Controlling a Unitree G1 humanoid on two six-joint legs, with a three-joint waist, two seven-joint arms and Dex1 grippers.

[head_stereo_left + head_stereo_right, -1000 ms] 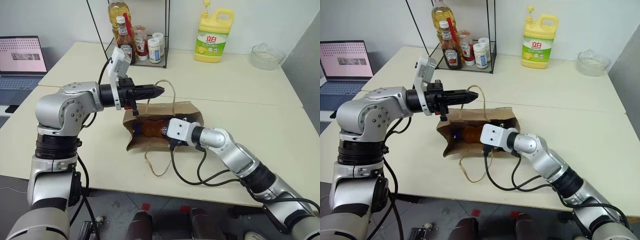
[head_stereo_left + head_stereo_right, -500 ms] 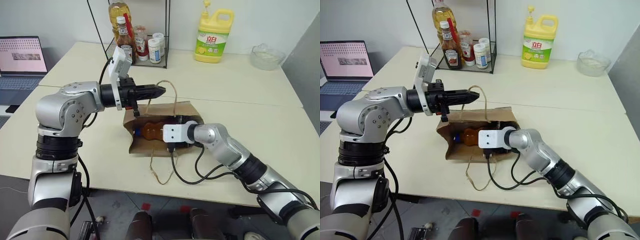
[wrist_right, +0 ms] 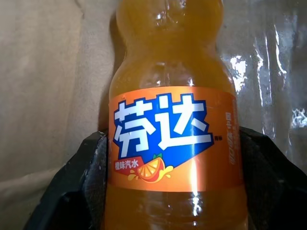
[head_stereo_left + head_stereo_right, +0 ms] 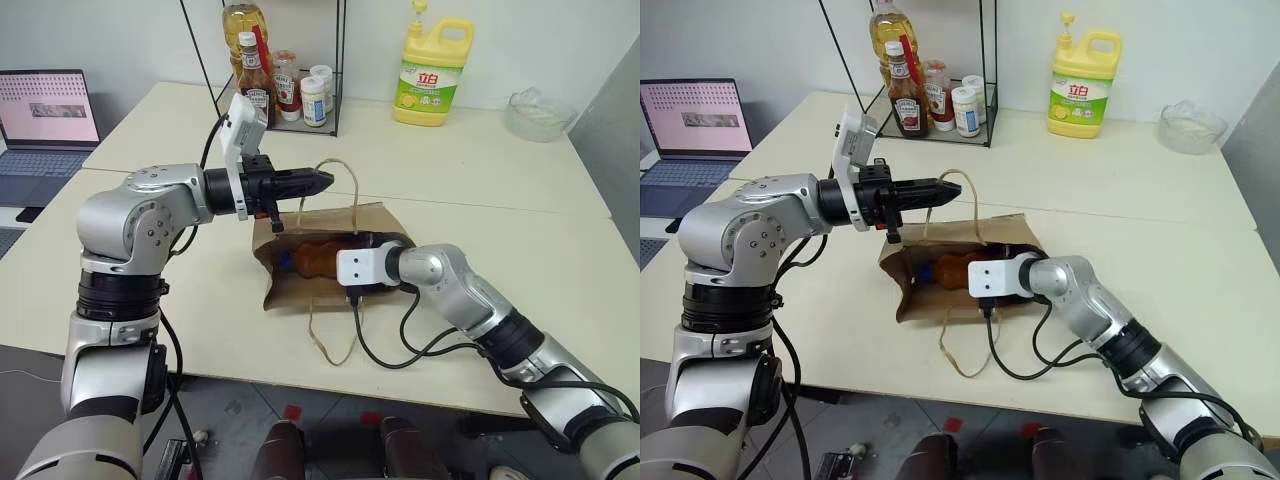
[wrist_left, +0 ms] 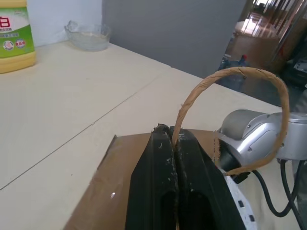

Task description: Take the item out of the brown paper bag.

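Shifted slightly toward the robot's right since a second ago, the crumpled brown kraft paper bag [image 4: 325, 255] stands upright on the pale worktop [image 4: 480, 190], and its loose lower loop handle [image 4: 333, 342] has slid rightward too. Deep inside the bag, the right tool [image 3: 168, 158] has a black finger [image 3: 79, 182] on each side of the small clear plastic bottle of orange soda [image 3: 172, 139], bracketing its orange and blue label; whether they press it cannot be told. From the head views the right tool is seen reaching into the bag, and the bottle shows partly at the mouth. The left tool [image 5: 175, 139] is clenched on the bag's upper twisted paper handle [image 5: 240, 96], held raised.
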